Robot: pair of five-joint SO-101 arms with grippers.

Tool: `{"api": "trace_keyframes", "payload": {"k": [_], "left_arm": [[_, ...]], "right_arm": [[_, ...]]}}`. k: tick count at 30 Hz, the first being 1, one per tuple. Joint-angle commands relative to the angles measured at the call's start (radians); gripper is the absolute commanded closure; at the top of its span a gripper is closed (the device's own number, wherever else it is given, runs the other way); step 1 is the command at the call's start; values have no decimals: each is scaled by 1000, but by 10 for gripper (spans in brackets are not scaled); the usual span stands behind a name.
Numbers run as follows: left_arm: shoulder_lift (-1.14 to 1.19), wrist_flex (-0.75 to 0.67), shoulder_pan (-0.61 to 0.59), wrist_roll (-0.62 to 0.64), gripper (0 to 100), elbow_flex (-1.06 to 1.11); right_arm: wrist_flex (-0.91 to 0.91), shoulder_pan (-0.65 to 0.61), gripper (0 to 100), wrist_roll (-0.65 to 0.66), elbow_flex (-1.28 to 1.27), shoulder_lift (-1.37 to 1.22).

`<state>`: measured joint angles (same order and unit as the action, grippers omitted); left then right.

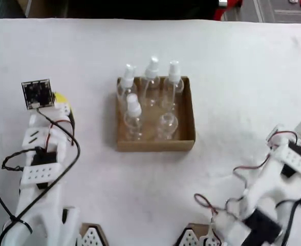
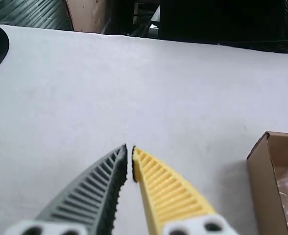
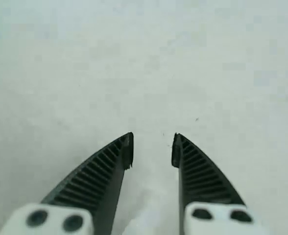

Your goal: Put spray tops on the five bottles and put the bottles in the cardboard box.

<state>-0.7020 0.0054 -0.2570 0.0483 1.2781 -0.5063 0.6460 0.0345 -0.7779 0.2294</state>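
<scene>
Though in cardboard box (image 1: 155, 145), bottles (image 1: 151, 87) upright

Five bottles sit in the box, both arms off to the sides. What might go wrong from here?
The front-right bottle in the cardboard box appears to have no spray top, so the task may end unfinished. It stands close to the capped bottles, so reaching in might tip a neighbour.

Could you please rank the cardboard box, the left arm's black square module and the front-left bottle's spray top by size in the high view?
1. Cardboard box.
2. Black square module, though likely nearer the camera, so it may look oversized.
3. Spray top, clearly smallest.
</scene>
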Motion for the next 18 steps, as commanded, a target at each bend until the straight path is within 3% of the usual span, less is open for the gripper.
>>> {"api": "trace_keyframes", "payload": {"k": [1,5,10,13,18], "left_arm": [[5,-18,15,-9,972,-11],[5,-18,15,-9,972,-11],[5,-18,15,-9,972,-11],[5,-18,15,-9,972,-11],[5,-18,15,-9,972,-11]], "right_arm": [[-127,-13,807,-38,209,-240],[-364,-4,752,-166,445,-447],[-664,-13,752,-172,680,-587],[-763,-13,760,-173,761,-616],[-822,-39,858,-164,783,-642]]}}
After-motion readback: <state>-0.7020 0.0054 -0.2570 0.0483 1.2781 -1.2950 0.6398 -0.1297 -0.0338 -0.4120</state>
